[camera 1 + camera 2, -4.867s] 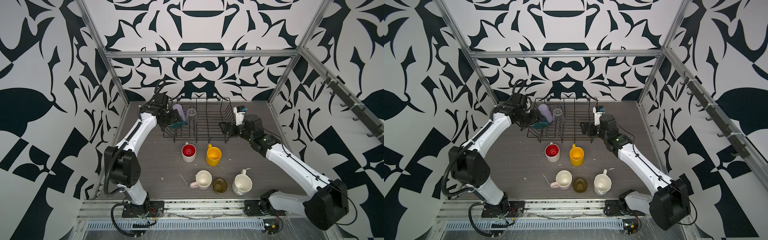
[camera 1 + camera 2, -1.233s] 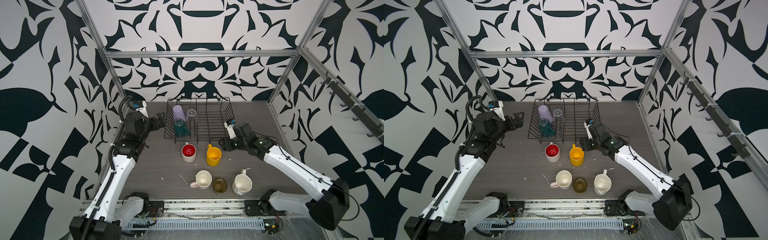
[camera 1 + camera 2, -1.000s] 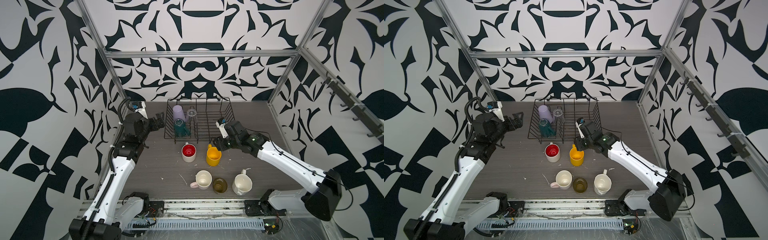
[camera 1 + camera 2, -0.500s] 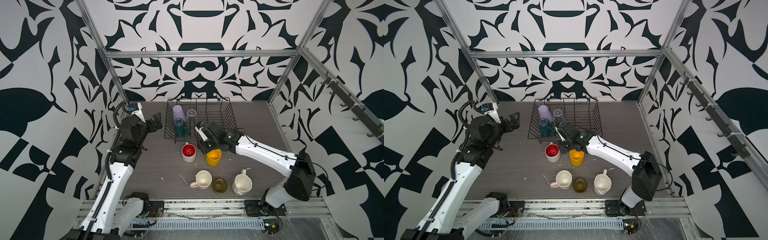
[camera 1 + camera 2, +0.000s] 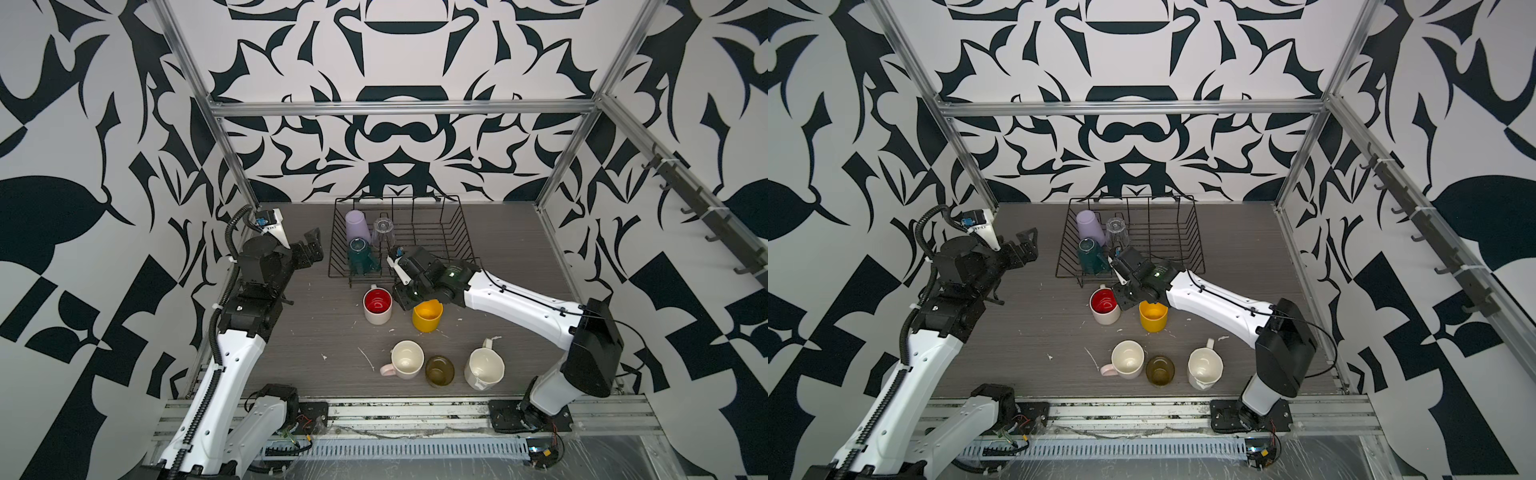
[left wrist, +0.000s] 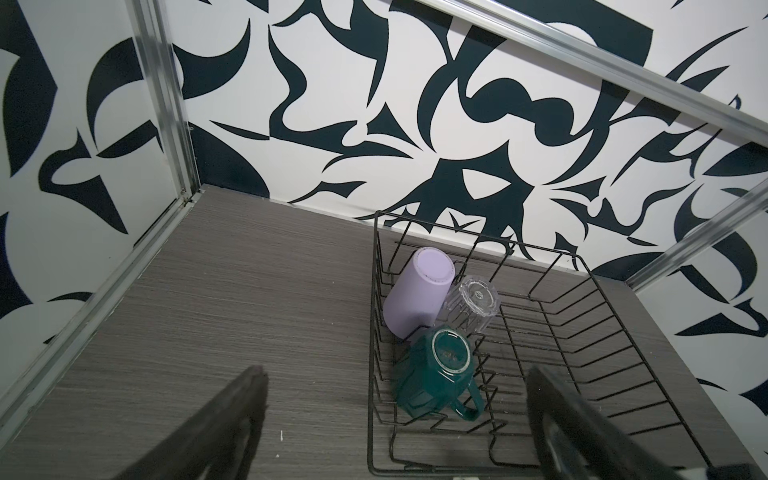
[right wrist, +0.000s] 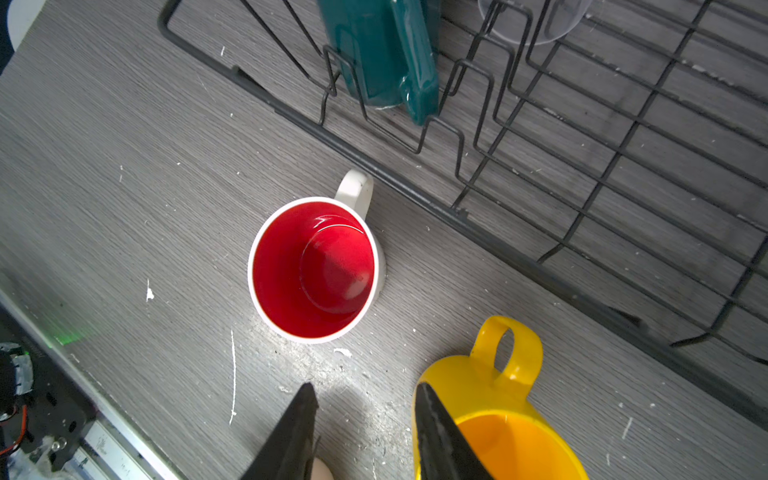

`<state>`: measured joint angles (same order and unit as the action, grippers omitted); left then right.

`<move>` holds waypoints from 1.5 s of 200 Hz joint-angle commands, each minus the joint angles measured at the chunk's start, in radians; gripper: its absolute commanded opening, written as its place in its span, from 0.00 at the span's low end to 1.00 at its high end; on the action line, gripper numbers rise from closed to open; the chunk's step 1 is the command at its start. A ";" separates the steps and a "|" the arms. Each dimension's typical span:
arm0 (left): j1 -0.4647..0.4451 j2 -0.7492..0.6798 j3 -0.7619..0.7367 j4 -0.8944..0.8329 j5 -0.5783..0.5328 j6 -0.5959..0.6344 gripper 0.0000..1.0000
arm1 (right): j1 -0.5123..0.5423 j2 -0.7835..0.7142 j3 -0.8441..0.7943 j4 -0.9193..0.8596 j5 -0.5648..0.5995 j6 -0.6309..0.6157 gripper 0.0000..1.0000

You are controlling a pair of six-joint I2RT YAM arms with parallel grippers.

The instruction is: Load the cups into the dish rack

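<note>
The black wire dish rack (image 5: pixel 436 241) (image 5: pixel 1163 241) holds the lilac tumbler (image 5: pixel 357 224), clear glass (image 5: pixel 383 232) and dark green mug (image 6: pixel 436 374), all upside down. The red-lined mug (image 7: pixel 316 270) and yellow mug (image 7: pixel 498 415) stand in front of the rack. Nearer the front stand the cream mug (image 5: pixel 407 359), olive glass (image 5: pixel 439 370) and white faceted mug (image 5: pixel 484 368). My right gripper (image 7: pixel 363 392) (image 5: pixel 405 297) is low between the red-lined and yellow mugs, part open and empty, one finger by the yellow mug's outer wall. My left gripper (image 5: pixel 311 249) (image 6: pixel 397 372) hangs wide open left of the rack.
Patterned walls and metal frame posts close in the grey table on three sides. The arm bases sit on a rail along the front edge. White flecks and scratches mark the table near the mugs.
My right arm swung left from the rack's right front corner down to the gap between the red-lined and yellow mugs, and its jaws narrowed. The left arm drew back from the green mug to well left of the rack.
</note>
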<state>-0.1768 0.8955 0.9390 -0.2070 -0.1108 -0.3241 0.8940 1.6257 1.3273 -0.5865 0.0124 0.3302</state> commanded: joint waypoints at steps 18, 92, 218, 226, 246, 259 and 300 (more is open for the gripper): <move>0.004 -0.035 -0.022 -0.002 -0.009 -0.005 0.99 | 0.026 0.048 0.040 0.017 0.011 0.029 0.42; 0.004 -0.061 -0.040 -0.039 -0.023 -0.026 0.99 | 0.057 0.084 0.069 0.031 0.001 0.029 0.42; -0.223 0.083 -0.037 -0.482 0.284 -0.312 0.80 | -0.049 -0.099 0.021 0.085 0.017 -0.028 0.62; -0.247 0.114 -0.039 -0.483 0.281 -0.323 0.79 | -0.071 -0.114 0.007 0.101 -0.004 -0.024 0.63; -0.301 0.179 -0.045 -0.467 0.266 -0.349 0.74 | -0.106 -0.166 -0.032 0.133 -0.016 -0.016 0.70; -0.338 0.210 -0.040 -0.468 0.220 -0.357 0.72 | -0.117 -0.207 -0.063 0.153 0.001 -0.016 0.75; -0.418 0.309 -0.023 -0.462 0.166 -0.372 0.66 | -0.164 -0.331 -0.162 0.197 0.040 -0.007 0.84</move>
<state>-0.5529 1.1667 0.9081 -0.6468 0.1165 -0.6685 0.7513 1.3762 1.2049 -0.4553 0.0238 0.3157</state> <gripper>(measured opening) 0.664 0.820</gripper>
